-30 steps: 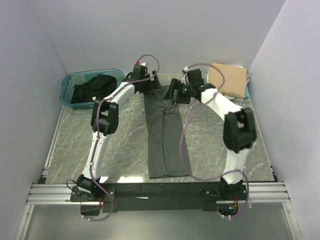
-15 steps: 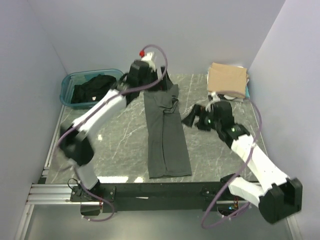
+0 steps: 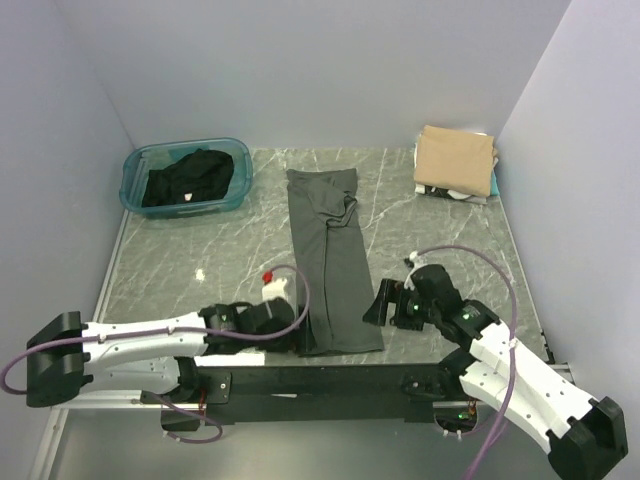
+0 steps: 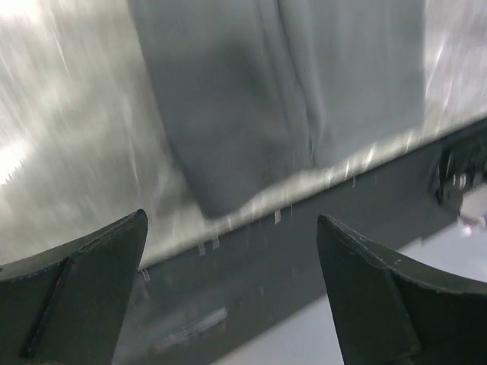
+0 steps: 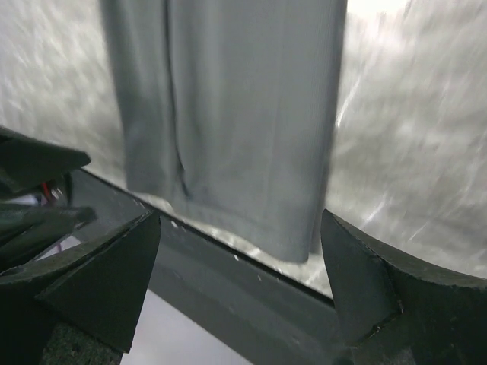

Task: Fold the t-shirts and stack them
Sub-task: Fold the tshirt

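Since soft, light and limp, take shirt (image 3: 330,262) by near corners with left gripper (image 4: 232,226) and right gripper (image 5: 240,220), both spread, empty.

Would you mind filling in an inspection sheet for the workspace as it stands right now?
Surface: marbled grey table, flat, no spills seen.
Job's things: grey t-shirt folded into a long strip down the middle; black t-shirt bunched in the tub; tan t-shirt folded on top of the far-right stack, white and teal cloth under it.
Clutter: teal tub at far left; nothing else seen.
Grippers: left gripper and right gripper both open, empty, on either side of the grey t-shirt's near end.
Cables: purple cables loop off each arm; none seen caught on cloth.
Surroundings: pale walls on three sides, metal rail at the near edge.
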Available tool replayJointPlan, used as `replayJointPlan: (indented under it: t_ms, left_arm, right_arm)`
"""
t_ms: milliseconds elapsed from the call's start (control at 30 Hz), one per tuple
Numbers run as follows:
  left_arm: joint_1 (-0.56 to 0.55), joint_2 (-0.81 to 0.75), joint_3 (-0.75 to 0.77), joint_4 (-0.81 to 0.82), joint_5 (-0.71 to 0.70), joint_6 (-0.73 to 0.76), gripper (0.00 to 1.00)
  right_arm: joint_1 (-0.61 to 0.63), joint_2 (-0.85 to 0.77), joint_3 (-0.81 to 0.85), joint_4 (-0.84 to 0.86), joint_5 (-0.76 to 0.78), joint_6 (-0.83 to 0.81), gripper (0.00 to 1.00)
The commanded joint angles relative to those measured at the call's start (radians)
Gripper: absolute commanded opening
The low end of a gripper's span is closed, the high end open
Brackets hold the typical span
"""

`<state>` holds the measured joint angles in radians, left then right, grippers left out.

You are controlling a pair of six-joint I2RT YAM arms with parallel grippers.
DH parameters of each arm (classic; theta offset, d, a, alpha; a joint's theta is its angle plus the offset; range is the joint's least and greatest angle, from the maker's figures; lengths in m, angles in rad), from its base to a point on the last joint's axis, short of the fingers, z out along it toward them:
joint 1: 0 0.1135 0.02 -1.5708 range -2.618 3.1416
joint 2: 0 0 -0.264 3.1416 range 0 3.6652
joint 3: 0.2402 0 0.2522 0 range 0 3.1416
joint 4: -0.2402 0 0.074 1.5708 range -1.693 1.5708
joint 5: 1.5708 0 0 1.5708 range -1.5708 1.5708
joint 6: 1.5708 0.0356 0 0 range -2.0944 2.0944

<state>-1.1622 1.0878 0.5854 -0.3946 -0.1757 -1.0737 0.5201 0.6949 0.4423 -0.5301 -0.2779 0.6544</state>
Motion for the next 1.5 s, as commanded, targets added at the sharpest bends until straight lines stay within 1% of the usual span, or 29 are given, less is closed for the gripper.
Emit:
replayJointPlan:
  t_ms: [0,33,100,133,200,233,300,333,400,433,500,600,667,767,800,900,933,967,1033,1067,1133,1167,1233,1267,1333,1467]
  left_arm:
    - [-0.106,-0.051,-0.041,0.029,-0.030,-0.231,0.97]
    - [-0.120,-0.042,-0.059,0.046,-0.028,-0.244,0.93]
    - [-0.143,0.001,-0.058,0.049,-0.033,-0.264,0.87]
    - [-0.146,0.017,-0.046,0.046,-0.044,-0.265,0.80]
    - [-0.154,0.067,-0.021,0.030,-0.059,-0.266,0.74]
    - [-0.152,0.082,-0.013,0.020,-0.073,-0.272,0.68]
    - [-0.152,0.122,0.002,0.008,-0.084,-0.273,0.63]
    - [-0.152,0.133,0.007,0.010,-0.087,-0.272,0.58]
    - [-0.154,0.164,0.016,0.026,-0.082,-0.258,0.54]
    - [-0.152,0.175,0.017,0.030,-0.081,-0.256,0.50]
    - [-0.154,0.205,0.025,0.027,-0.084,-0.258,0.48]
    - [-0.154,0.231,0.034,0.025,-0.087,-0.256,0.39]
    - [-0.154,0.242,0.036,0.033,-0.085,-0.246,0.36]
    - [-0.154,0.257,0.042,0.039,-0.088,-0.235,0.24]
    - [-0.154,0.262,0.050,0.034,-0.087,-0.232,0.14]
    - [-0.152,0.274,0.059,0.034,-0.084,-0.224,0.01]
    - [-0.154,0.274,0.059,0.036,-0.085,-0.221,0.01]
    - [-0.154,0.273,0.060,0.034,-0.085,-0.216,0.01]
    - [-0.152,0.270,0.063,0.033,-0.087,-0.213,0.01]
    - [-0.152,0.264,0.063,0.033,-0.084,-0.213,0.01]
    - [-0.152,0.256,0.062,0.039,-0.079,-0.210,0.01]
    - [-0.154,0.248,0.059,0.045,-0.076,-0.207,0.01]
    - [-0.152,0.241,0.062,0.048,-0.077,-0.204,0.01]
    - [-0.152,0.232,0.063,0.049,-0.079,-0.195,0.01]
    - [-0.154,0.219,0.062,0.072,-0.076,-0.178,0.01]
    - [-0.139,0.178,0.060,0.103,-0.091,-0.140,0.01]
  right_arm:
    - [0.064,-0.012,-0.042,-0.011,0.046,0.083,0.91]
    - [0.072,-0.011,-0.051,-0.005,0.046,0.102,0.91]
    - [0.083,-0.009,-0.074,0.007,0.045,0.119,0.89]
    - [0.086,-0.009,-0.080,0.008,0.043,0.131,0.88]
    - [0.089,-0.008,-0.091,-0.001,0.049,0.146,0.84]
    - [0.092,-0.008,-0.093,-0.008,0.054,0.146,0.83]
    - [0.095,-0.006,-0.094,-0.024,0.072,0.146,0.81]
    - [0.097,-0.005,-0.096,-0.025,0.075,0.148,0.80]
    - [0.098,0.005,-0.103,-0.021,0.072,0.151,0.77]
    - [0.098,0.012,-0.112,-0.013,0.071,0.155,0.76]
    - [0.101,0.020,-0.122,-0.001,0.060,0.162,0.75]
    - [0.109,0.035,-0.140,0.016,0.048,0.168,0.70]
    - [0.110,0.049,-0.146,0.018,0.048,0.171,0.67]
    - [0.123,0.072,-0.154,0.021,0.049,0.169,0.64]
    - [0.124,0.080,-0.154,0.022,0.052,0.171,0.62]
    - [0.133,0.101,-0.163,0.048,0.052,0.177,0.57]
    - [0.139,0.116,-0.168,0.064,0.048,0.179,0.55]
    - [0.143,0.124,-0.166,0.067,0.043,0.182,0.49]
    - [0.150,0.133,-0.157,0.059,0.040,0.188,0.44]
    - [0.162,0.133,-0.154,0.053,0.042,0.191,0.39]
    - [0.170,0.126,-0.143,0.024,0.055,0.195,0.36]
    - [0.175,0.123,-0.140,0.016,0.065,0.197,0.28]
    - [0.175,0.114,-0.131,0.007,0.080,0.200,0.20]
    - [0.175,0.112,-0.128,0.012,0.088,0.200,0.10]
    - [0.175,0.115,-0.116,0.037,0.083,0.191,0.00]
    - [0.175,0.129,-0.074,0.084,0.082,0.166,0.00]
